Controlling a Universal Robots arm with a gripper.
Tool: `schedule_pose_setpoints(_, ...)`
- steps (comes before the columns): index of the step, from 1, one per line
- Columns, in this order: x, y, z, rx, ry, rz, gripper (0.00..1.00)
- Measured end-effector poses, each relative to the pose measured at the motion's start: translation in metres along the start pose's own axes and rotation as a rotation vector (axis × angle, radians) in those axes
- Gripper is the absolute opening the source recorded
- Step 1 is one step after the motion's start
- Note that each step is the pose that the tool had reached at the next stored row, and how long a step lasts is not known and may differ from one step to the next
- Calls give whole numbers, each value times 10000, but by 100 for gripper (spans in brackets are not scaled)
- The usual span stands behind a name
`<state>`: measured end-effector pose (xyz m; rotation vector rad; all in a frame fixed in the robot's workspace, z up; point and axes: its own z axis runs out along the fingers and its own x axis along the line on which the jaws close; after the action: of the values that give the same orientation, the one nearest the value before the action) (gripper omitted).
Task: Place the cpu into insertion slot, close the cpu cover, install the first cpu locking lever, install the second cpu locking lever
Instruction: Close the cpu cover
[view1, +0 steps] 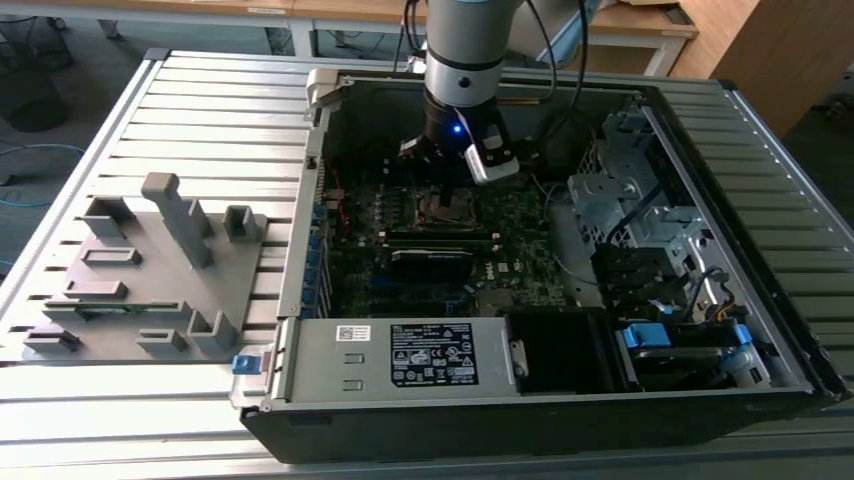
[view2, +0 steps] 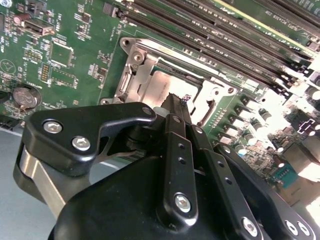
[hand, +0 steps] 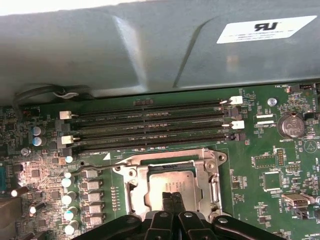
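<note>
In both wrist views the cpu (hand: 170, 181) (view2: 167, 84) lies flat in the insertion slot (view1: 447, 208), its pale metal face showing through the window of the cpu cover (hand: 206, 172) (view2: 141, 67). The cover is folded down over it. My gripper (hand: 172, 196) (view2: 176, 99) hangs right over the socket, its dark fingers pressed together with nothing between them. The tips are at the near edge of the cpu face. A thin lever rod (hand: 90, 167) sticks out sideways from the socket's corner. In the exterior view the arm's wrist (view1: 461, 120) stands above the board inside the open case.
Several long black memory slots (hand: 150, 125) run beside the socket, under the grey case wall (hand: 150, 50). Capacitors (hand: 67, 182) and a coin battery (hand: 291, 125) flank it. A drive cage (view1: 627, 190) and power supply (view1: 400, 355) crowd the case; a grey fixture plate (view1: 147, 270) lies outside.
</note>
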<state>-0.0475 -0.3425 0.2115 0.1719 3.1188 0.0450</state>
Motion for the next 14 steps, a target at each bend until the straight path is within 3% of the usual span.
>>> schedule_pose_setpoints(14, 186, -22, 48, 1, 0, 0, 10)
